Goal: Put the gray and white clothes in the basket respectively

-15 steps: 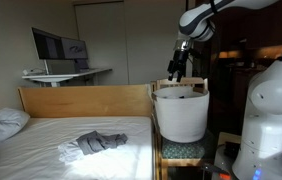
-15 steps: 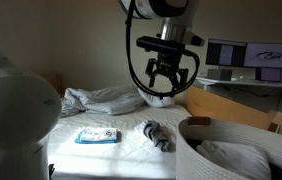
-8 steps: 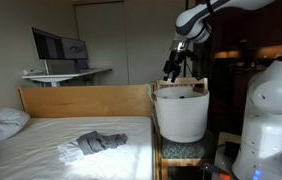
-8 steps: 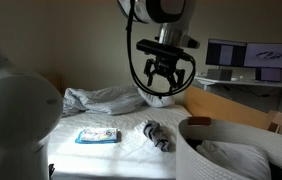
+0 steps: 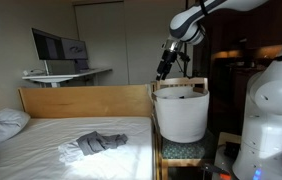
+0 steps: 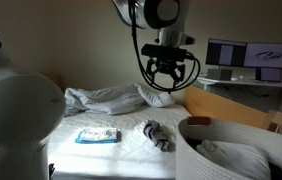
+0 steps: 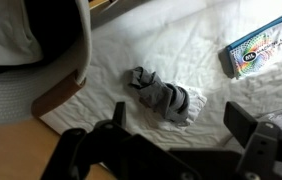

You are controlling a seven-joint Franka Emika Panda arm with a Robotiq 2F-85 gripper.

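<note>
A crumpled gray cloth [image 5: 101, 140] lies on a white cloth [image 5: 71, 150] in the middle of the bed sheet. Both show in the wrist view, gray cloth [image 7: 156, 92] over white cloth [image 7: 188, 108], and in an exterior view [image 6: 159, 135]. The white woven basket [image 5: 181, 115] stands beside the bed, also in an exterior view [image 6: 211, 160] and at the wrist view's left [image 7: 66, 70]. My gripper [image 5: 166, 68] hangs high in the air near the basket's rim, open and empty [image 7: 179, 125], with the clothes far below it.
A wooden bed frame [image 5: 86, 100] runs along the bed's far side. A pillow [image 5: 1, 122] lies at one end. A colourful flat packet [image 6: 99, 135] lies on the sheet, and a rumpled blanket [image 6: 101, 98] behind it. Monitors [image 5: 59, 45] stand on a desk.
My gripper has shifted from above the basket toward the bed side, staying open. The clothes have not moved.
</note>
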